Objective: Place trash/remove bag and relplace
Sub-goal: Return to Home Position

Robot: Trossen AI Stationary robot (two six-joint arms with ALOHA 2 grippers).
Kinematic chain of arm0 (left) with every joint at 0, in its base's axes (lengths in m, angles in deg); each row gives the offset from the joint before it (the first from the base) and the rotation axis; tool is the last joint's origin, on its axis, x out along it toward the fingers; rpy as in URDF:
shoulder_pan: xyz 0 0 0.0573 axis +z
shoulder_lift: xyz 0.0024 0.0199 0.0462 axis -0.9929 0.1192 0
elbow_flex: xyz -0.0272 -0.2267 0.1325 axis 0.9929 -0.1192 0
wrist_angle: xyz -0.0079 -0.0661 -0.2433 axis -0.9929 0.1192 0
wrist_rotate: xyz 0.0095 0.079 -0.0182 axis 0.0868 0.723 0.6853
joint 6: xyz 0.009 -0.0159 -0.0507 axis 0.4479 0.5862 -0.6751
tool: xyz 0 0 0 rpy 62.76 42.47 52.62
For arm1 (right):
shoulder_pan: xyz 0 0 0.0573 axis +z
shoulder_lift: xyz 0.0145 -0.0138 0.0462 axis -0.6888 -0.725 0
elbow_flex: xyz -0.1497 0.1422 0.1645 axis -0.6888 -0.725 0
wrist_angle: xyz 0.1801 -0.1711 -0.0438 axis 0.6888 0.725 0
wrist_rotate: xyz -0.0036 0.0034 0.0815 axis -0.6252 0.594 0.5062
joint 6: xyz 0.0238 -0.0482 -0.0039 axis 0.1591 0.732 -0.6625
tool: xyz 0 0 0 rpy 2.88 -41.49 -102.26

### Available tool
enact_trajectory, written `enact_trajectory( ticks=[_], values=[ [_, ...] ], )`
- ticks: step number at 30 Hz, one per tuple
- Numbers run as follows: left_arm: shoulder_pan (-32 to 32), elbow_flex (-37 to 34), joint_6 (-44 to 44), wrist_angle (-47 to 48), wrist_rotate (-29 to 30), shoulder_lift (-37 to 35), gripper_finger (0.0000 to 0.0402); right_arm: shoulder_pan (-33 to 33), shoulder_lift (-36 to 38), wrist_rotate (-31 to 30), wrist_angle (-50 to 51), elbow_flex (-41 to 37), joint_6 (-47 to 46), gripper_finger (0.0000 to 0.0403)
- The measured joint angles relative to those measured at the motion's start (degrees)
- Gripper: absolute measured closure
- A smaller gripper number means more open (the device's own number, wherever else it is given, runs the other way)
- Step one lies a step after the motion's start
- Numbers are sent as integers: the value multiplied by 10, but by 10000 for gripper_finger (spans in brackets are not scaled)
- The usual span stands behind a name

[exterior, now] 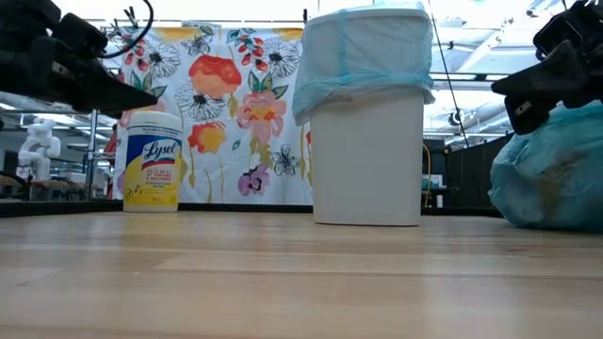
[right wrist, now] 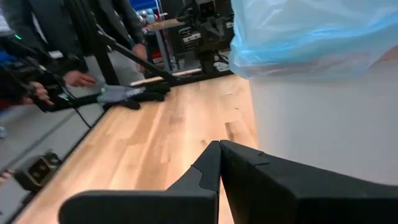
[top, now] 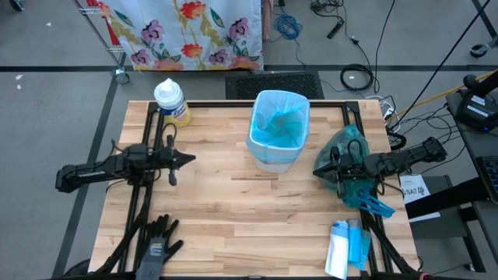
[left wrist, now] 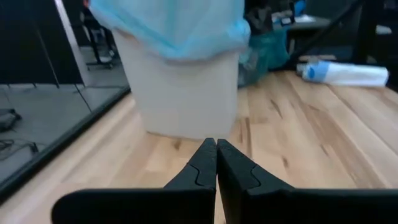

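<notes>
A white trash bin (top: 278,131) stands on its base at the table's far middle, lined with a light blue bag (exterior: 363,52) whose edge is folded over the rim. A full teal bag (top: 354,167) sits on the table's right side. No loose trash scraps show. My left gripper (top: 191,159) is shut, in the air left of the bin and pointing at it (left wrist: 216,146). My right gripper (top: 317,169) is shut and empty, right of the bin (right wrist: 220,144). It hangs above the full bag's left edge (exterior: 551,174).
A Lysol wipes tub (top: 171,101) stands at the far left corner. Black gloves (top: 156,241) lie at the near left edge, and a roll of blue bags (top: 346,247) at the near right. People's hands (right wrist: 74,78) show beyond the table's left side.
</notes>
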Motion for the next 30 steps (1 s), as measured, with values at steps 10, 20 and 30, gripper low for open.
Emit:
enact_trajectory(
  ticks=[10,20,30],
  values=[
    [0,31,1,149,-45,0,395,0,-32,-18,-3,0,40,403],
    [0,39,-3,157,-51,1,395,0,-34,-18,-4,0,26,403],
    [0,39,-90,155,-51,1,395,0,-34,-18,-4,0,26,403]
  ],
)
